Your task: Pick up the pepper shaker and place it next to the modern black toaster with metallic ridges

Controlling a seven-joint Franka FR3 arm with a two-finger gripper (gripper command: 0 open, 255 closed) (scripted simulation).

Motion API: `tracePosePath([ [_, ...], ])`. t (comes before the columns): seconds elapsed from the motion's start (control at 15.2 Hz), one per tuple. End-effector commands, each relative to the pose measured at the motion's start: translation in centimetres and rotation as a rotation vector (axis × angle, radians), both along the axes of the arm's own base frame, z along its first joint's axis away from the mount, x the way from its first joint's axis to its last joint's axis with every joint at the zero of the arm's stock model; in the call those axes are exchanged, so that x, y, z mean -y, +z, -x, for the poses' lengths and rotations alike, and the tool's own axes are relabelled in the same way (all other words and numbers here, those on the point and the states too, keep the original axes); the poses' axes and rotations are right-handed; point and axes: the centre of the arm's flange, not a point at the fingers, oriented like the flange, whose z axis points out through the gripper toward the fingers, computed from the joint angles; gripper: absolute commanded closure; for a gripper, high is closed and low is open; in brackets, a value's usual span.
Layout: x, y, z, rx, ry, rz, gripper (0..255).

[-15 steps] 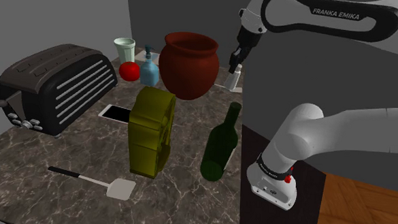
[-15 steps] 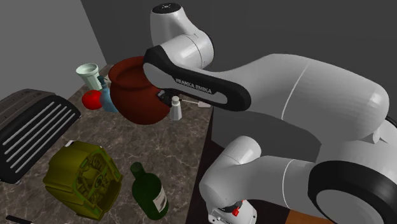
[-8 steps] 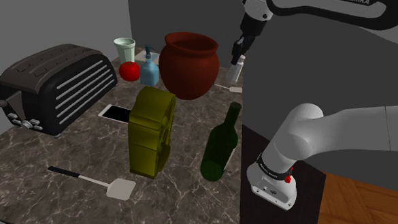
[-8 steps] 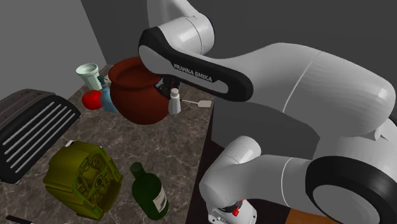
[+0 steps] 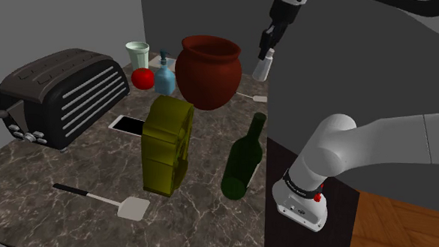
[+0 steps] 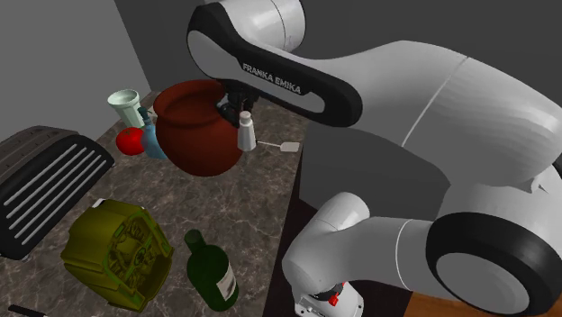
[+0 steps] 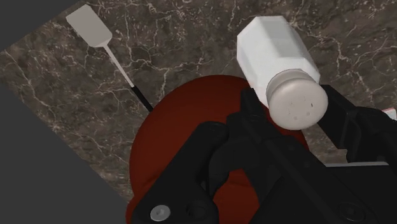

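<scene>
Two black fingers [image 7: 254, 124] clamped tight on the white pepper shaker [image 5: 263, 66] just below its grey cap, cap end toward the hand. Shaker in the air, clear of the worktop [image 5: 200, 208], beside the red pot [image 5: 206, 70] at about rim height, on the pot's right in the shoulder view. Same in the second exterior view: shaker [image 6: 245, 135] hanging just right of the pot [image 6: 194, 135]; contact with the pot can't be told. In the wrist view, pot [image 7: 159, 133] under the hand, behind the fingers; white spatula [image 7: 89, 25] flat on the worktop just past the pot. Black toaster [image 5: 61, 95] with metal ridges well apart from the pot, to its left in the shoulder view. Between pot and toaster, toward the back: red ball [image 5: 143, 78], blue soap bottle [image 5: 165, 74], pale cup [image 5: 137, 52]. In front of the pot: yellow block [image 5: 167, 143] standing, green bottle [image 5: 243, 161] standing upright, phone [image 5: 126, 125] flat, toaster side.
</scene>
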Motion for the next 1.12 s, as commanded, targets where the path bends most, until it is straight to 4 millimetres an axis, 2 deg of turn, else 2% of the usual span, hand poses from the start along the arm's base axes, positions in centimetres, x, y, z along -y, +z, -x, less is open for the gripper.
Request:
tracePosePath([
  [0.0,0.0,1.0,0.0,0.0,0.0,0.0,255],
  [0.33,0.0,3.6,0.0,0.0,0.0,0.0,255],
  [1.06,-12.1,3.6,-8.1,0.0,0.0,0.0,255],
])
